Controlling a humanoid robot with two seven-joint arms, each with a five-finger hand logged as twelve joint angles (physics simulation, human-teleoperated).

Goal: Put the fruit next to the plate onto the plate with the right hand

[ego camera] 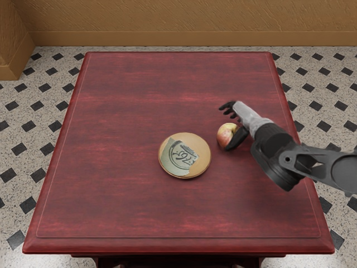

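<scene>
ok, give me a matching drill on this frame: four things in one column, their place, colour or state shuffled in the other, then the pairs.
Things:
1. plate
2. apple
3. right hand
4. table

Place, colour or state:
A. lies on the table just right of the plate
B. dark red wood
C. fingers spread, beside the apple on its right
D. near the table's middle, no fruit on it

Pairs: 1-D, 2-A, 3-C, 4-B
</scene>
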